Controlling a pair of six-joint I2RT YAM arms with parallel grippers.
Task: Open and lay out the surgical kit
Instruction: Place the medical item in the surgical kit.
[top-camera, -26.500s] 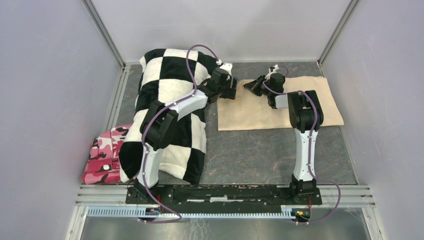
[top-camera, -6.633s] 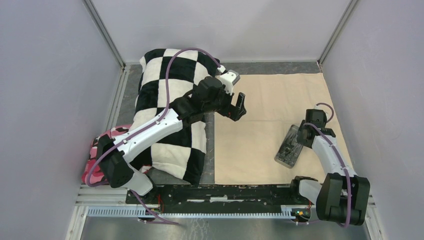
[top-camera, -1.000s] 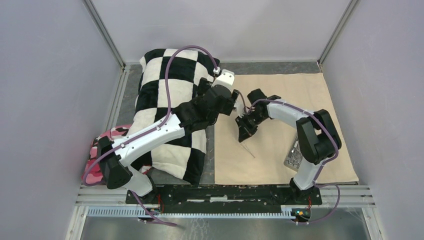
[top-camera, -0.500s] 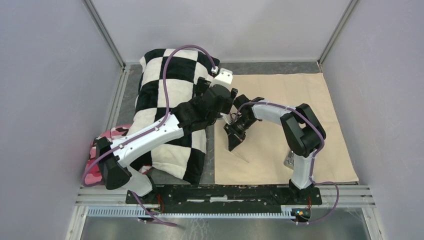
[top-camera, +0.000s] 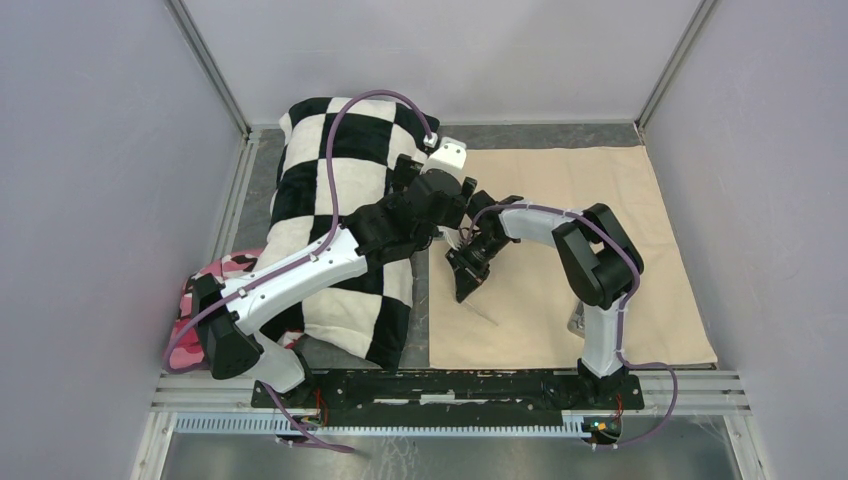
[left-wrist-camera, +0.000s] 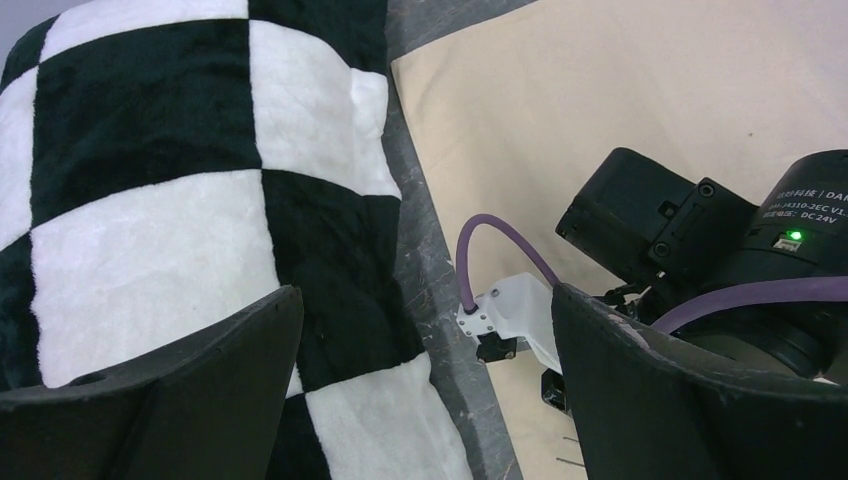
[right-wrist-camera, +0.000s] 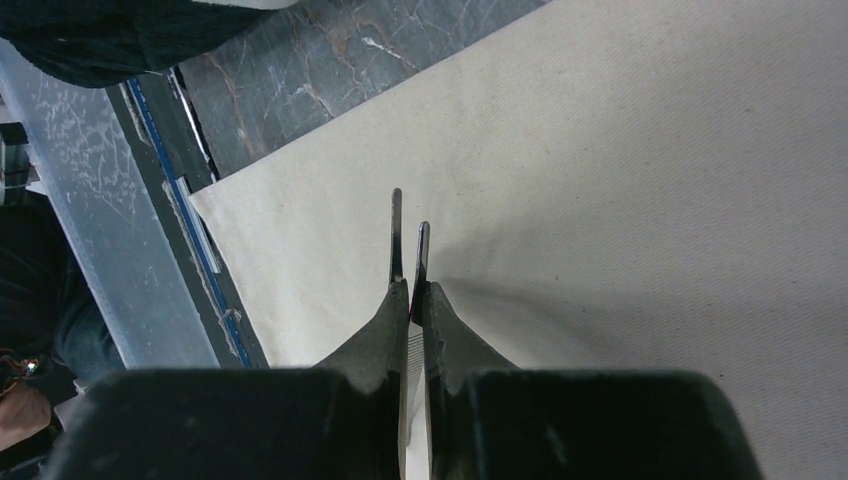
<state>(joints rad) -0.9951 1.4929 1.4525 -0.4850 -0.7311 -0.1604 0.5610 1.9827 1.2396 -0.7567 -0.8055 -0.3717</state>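
Note:
The beige cloth wrap (top-camera: 590, 190) lies spread flat on the right half of the table. My right gripper (top-camera: 468, 278) hangs low over the wrap's left part, shut on the thin steel tweezers (right-wrist-camera: 396, 240), whose two tines stick out past its fingertips (right-wrist-camera: 411, 290) towards the near edge of the wrap (right-wrist-camera: 620, 200). Only a sliver of the grey metal tray (top-camera: 577, 322) shows behind the right arm's base link. My left gripper (left-wrist-camera: 420, 390) is open with nothing in it, above the wrap's left edge beside the right wrist. No forceps are in view.
The black-and-white checkered pillow (top-camera: 330, 180) fills the left side and touches the wrap's left edge. A pink camouflage cloth (top-camera: 205, 300) lies at the near left. Walls enclose the table on three sides. The arms' mounting rail (top-camera: 450, 385) runs along the near edge.
Over the last second my right gripper has carried the tweezers a little to the left and nearer, then almost stopped. The left arm has hardly moved and stays open.

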